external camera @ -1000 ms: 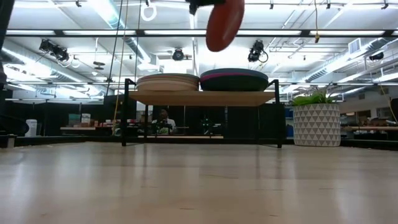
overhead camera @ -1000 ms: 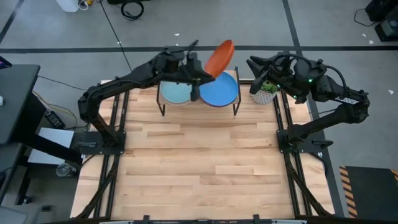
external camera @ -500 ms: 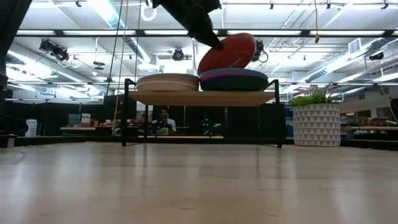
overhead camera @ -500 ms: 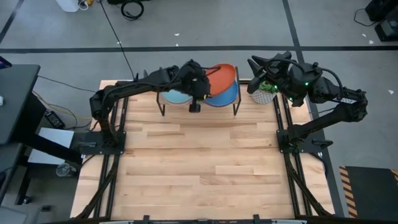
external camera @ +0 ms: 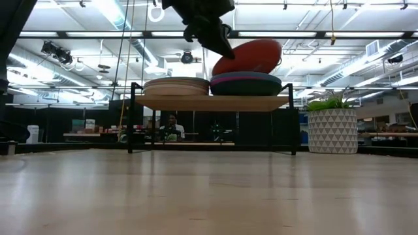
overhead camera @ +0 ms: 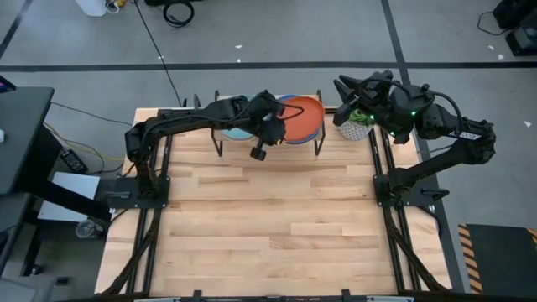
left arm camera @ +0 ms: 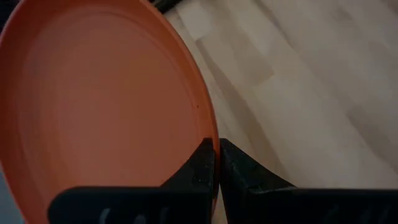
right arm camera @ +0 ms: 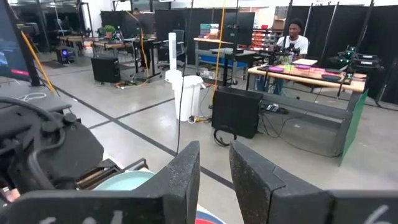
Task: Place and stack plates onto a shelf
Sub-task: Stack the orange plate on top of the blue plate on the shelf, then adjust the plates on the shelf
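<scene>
Slatted wood tabletop [overhead camera: 268,226] fills most of the high view, with grey floor all round and a workshop behind. On the far side sits the shelf [external camera: 212,102], carrying two stacks of plates. Left stack [external camera: 176,85] shows a light blue plate from above, but it's mostly covered by the left arm, so hard to count. Left gripper [overhead camera: 275,127] is pinching the rim of the orange plate [overhead camera: 300,111], fingers [left arm camera: 205,163] clamped either side of the edge. That plate is tilted, its left side low on the right stack [external camera: 245,83], right side lifted. Further right stands a potted plant [external camera: 332,128]. Right gripper [right arm camera: 214,163] hovers by the plant, fingers slightly parted, holding nothing. A person [right arm camera: 293,38] sits at a desk in the background.
</scene>
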Motion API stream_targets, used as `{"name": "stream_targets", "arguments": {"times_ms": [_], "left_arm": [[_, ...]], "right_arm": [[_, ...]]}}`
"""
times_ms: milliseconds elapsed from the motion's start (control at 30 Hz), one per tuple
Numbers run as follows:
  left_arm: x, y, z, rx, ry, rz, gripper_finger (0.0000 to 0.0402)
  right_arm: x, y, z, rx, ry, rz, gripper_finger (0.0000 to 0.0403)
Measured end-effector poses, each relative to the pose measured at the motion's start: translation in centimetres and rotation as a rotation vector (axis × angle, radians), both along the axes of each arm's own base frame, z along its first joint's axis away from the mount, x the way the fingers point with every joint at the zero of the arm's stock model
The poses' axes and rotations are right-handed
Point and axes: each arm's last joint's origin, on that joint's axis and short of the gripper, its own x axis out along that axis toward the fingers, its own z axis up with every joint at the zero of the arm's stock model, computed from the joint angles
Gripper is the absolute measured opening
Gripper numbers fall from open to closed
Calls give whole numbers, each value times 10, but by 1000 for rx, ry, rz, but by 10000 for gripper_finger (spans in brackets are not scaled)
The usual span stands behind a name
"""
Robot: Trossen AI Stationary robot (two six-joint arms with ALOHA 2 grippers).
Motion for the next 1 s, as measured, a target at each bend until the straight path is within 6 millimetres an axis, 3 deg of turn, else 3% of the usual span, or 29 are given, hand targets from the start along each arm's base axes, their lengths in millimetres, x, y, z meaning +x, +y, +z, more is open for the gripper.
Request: {"name": "stream_targets", "arguments": {"times_ms": [200, 500, 767, 867, 1000], "left_arm": [[0, 5, 1, 52, 0, 49, 29], [-2, 7, 0, -11, 4, 98, 121], [-14, 23, 12, -214, -62, 222, 141], [-17, 16, 9, -261, -8, 201, 141], [-10, -9, 9, -231, 12, 163, 141]], "right_arm": [[11, 1, -5, 9, 18, 2, 94], [35, 3, -16, 17, 61, 37, 94], [37, 4, -20, 36, 76, 68, 94], [37, 4, -20, 46, 70, 86, 94], [38, 4, -20, 49, 67, 91, 94]]}}
